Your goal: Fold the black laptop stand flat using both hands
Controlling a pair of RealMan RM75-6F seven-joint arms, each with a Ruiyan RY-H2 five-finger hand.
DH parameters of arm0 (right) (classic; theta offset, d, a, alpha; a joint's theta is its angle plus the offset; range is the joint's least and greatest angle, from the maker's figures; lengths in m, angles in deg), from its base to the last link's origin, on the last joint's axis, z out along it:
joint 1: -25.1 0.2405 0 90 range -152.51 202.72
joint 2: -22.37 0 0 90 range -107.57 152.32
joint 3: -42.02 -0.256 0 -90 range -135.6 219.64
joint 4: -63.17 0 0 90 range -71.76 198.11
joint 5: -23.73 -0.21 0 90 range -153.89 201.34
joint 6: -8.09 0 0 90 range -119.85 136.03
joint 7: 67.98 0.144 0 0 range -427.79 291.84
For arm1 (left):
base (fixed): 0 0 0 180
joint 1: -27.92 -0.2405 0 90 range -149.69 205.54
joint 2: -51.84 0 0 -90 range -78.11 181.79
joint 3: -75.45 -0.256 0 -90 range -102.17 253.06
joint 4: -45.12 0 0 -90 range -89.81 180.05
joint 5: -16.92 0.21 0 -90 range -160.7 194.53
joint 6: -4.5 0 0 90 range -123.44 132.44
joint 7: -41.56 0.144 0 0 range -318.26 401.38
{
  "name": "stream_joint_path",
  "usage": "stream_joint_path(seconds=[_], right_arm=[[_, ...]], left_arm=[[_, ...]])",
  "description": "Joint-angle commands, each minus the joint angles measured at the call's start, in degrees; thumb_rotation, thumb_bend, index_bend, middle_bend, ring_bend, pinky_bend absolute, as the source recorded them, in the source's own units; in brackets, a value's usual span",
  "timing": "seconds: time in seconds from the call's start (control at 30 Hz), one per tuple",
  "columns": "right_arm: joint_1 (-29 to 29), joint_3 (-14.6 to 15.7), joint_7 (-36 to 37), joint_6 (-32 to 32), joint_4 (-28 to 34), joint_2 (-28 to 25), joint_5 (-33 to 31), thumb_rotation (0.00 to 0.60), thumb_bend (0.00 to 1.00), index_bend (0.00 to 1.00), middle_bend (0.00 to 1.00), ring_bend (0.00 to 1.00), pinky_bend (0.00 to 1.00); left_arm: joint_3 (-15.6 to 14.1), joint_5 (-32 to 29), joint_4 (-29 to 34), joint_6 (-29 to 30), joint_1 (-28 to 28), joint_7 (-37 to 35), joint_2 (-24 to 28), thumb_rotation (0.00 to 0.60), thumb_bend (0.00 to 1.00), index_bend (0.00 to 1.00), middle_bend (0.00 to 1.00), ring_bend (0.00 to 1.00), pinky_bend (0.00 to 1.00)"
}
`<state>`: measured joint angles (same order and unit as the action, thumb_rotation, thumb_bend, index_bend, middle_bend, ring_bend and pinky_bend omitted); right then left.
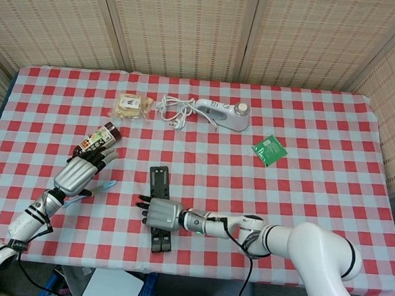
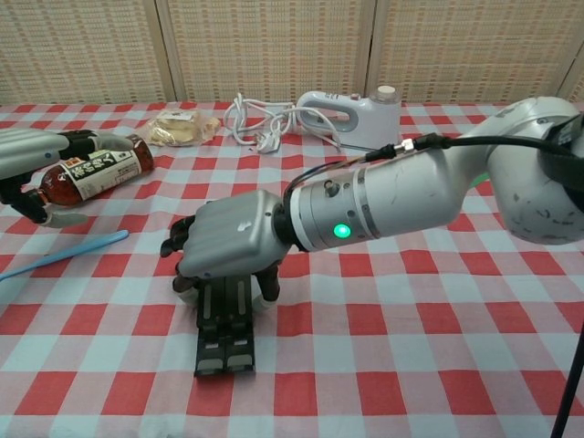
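Observation:
The black laptop stand (image 1: pixel 158 180) lies on the checked cloth near the front edge, its two bars side by side and touching (image 2: pixel 225 342). My right hand (image 1: pixel 161 213) lies on its middle with the fingers curled down around both bars, gripping it (image 2: pixel 228 242). Only the stand's far and near ends stick out from under the hand. My left hand (image 1: pixel 77 174) hovers to the left of the stand, apart from it, fingers spread and holding nothing, its fingertips on either side of the neck end of a brown bottle (image 1: pixel 100 139). In the chest view the left hand (image 2: pixel 27 160) shows partly at the left edge.
The brown bottle (image 2: pixel 96 173) lies on its side with a blue toothbrush (image 2: pixel 64 254) in front of it. At the back are a snack pack (image 1: pixel 133 106), a white cable (image 1: pixel 173 109) and a white appliance (image 1: pixel 221 113). A green card (image 1: pixel 269 150) lies right of centre.

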<state>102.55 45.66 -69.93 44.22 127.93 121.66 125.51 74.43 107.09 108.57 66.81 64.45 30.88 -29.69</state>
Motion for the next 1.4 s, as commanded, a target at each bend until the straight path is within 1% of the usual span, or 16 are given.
stream_joint_path(seconds=[0.03,0.07,0.1,0.2,0.23,0.27,0.33,0.43,0.53,0.6,0.77,0.83,0.9,1.03,1.2,1.4], right_arm=[[0.0,0.0,-0.2,0.0,0.1,-0.1,-0.1,0.600,0.28,0.42,0.37,0.04,0.00],[-0.1,-0.1,-0.5,-0.1,0.3,-0.2,-0.3,0.600,0.27,0.39,0.33,0.04,0.00],[-0.1,-0.2,-0.8,-0.3,0.5,-0.3,-0.6,0.600,0.26,0.33,0.27,0.03,0.00],[-0.9,-1.0,-2.4,0.1,2.0,-1.0,-1.8,0.600,0.20,0.08,0.11,0.00,0.00],[-1.5,-1.5,-3.4,0.6,2.6,-1.4,-2.4,0.600,0.19,0.03,0.06,0.00,0.00],[-2.0,-1.8,-4.2,1.0,3.1,-1.8,-2.9,0.600,0.19,0.00,0.03,0.00,0.00],[-3.2,-2.5,-6.1,1.8,4.4,-2.6,-4.2,0.600,0.18,0.00,0.00,0.00,0.00],[-5.6,-3.5,-9.5,3.6,6.9,-4.6,-6.3,0.600,0.18,0.00,0.00,0.00,0.00],[-9.2,-4.4,-14.0,6.6,10.3,-7.2,-9.4,0.600,0.18,0.00,0.00,0.00,0.00],[-11.6,-4.8,-16.7,8.6,12.7,-9.0,-11.2,0.600,0.19,0.00,0.03,0.00,0.00],[-19.6,-5.2,-23.8,17.4,19.4,-13.6,-15.9,0.600,0.25,0.00,0.12,0.00,0.01],[-23.1,-5.1,-26.0,21.3,22.1,-15.5,-17.7,0.600,0.26,0.01,0.15,0.00,0.05],[-26.2,-4.9,-27.3,24.7,24.2,-17.1,-19.1,0.600,0.26,0.05,0.19,0.00,0.09],[-32.4,-3.9,-28.3,31.7,27.2,-20.2,-20.5,0.600,0.26,0.09,0.22,0.00,0.11],[-40.0,-1.3,-28.3,39.2,29.8,-24.5,-20.1,0.600,0.26,0.11,0.23,0.00,0.14],[-48.8,0.6,-25.3,47.9,32.1,-27.7,-19.5,0.600,0.26,0.12,0.24,0.01,0.14]], left_arm=[[0.0,0.0,0.0,0.0,0.0,0.0,0.0,0.600,0.29,0.00,0.00,0.00,0.18],[0.1,0.0,0.0,0.0,0.0,0.0,0.0,0.600,0.29,0.00,0.00,0.00,0.18],[0.1,0.0,0.0,-0.1,0.0,0.0,0.1,0.600,0.29,0.00,0.00,0.00,0.18],[0.4,-0.3,0.2,-0.1,0.0,-0.1,0.3,0.600,0.29,0.00,0.00,0.00,0.18],[0.5,-0.4,0.3,-0.2,0.1,-0.2,0.5,0.600,0.29,0.00,0.00,0.00,0.18],[0.6,-0.5,0.4,-0.2,0.1,-0.1,0.6,0.600,0.29,0.00,0.00,0.00,0.18],[0.9,-0.7,0.8,-0.2,0.1,-0.1,1.0,0.600,0.29,0.00,0.00,0.00,0.17],[1.5,-1.7,1.9,-0.3,-0.1,0.6,1.8,0.600,0.29,0.00,0.00,0.00,0.17],[2.6,-3.7,3.6,0.3,-1.0,3.4,2.7,0.600,0.29,0.00,0.00,0.00,0.18],[3.0,-5.0,4.5,0.6,-1.7,5.1,3.2,0.600,0.29,0.00,0.00,0.00,0.18],[4.1,-8.6,7.6,1.2,-3.7,7.8,4.9,0.600,0.29,0.00,0.00,0.00,0.18],[4.3,-9.7,8.7,1.6,-4.7,8.5,5.6,0.600,0.29,0.00,0.00,0.00,0.18],[4.4,-10.4,9.5,2.5,-5.7,8.9,6.2,0.600,0.29,0.00,0.00,0.00,0.18],[4.4,-11.7,11.5,4.7,-8.1,10.2,7.4,0.600,0.29,0.00,0.00,0.00,0.18],[3.9,-12.4,15.4,8.2,-11.7,11.8,9.7,0.600,0.29,0.00,0.00,0.00,0.18],[3.4,-12.3,20.1,13.8,-16.0,13.5,11.7,0.600,0.29,0.00,0.00,0.00,0.18]])
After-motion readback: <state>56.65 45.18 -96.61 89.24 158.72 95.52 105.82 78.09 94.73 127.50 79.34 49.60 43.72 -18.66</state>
